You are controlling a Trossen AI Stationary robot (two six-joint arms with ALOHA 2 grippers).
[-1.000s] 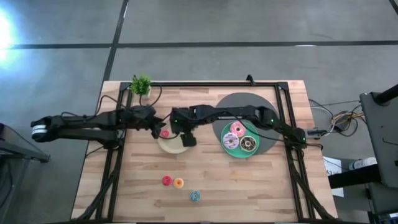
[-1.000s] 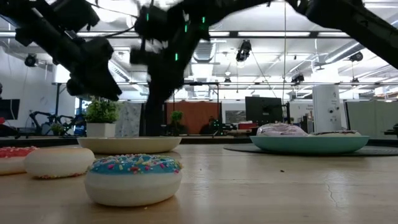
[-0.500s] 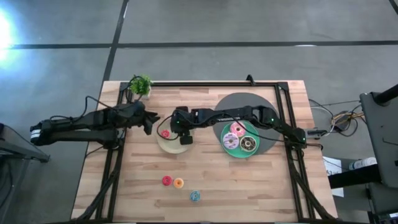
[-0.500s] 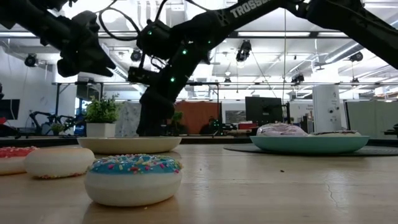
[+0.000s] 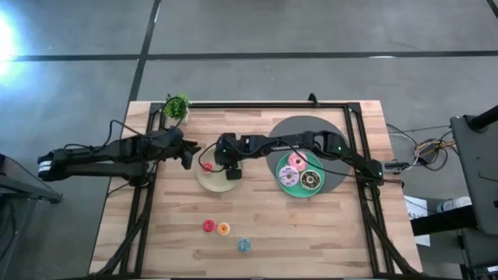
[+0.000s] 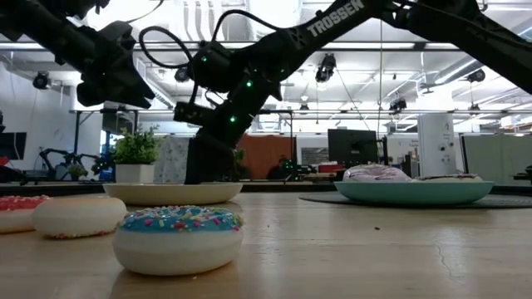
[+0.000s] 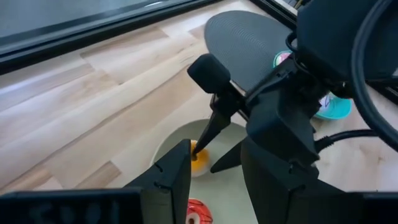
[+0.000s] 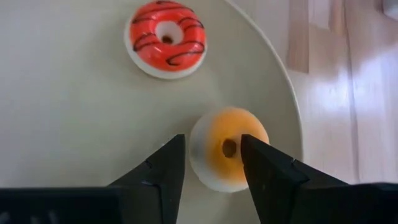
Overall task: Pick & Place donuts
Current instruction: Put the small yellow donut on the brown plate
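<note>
Yellow donut (image 8: 229,148) near cream plate's rim (image 8: 287,118), between closing right gripper (image 8: 211,163) jaws; left gripper (image 7: 214,168) jaws spread.

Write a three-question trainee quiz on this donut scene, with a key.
1. True or false: the cream plate holds a red-striped mini donut and a yellow mini donut.
2. How many donuts lie on the teal plate? A) one B) three C) five
3. Fill in: the right gripper has its fingers on either side of the ______ mini donut, while the left gripper hangs beside the cream plate.

Key: 1 true; 2 B; 3 yellow
</note>
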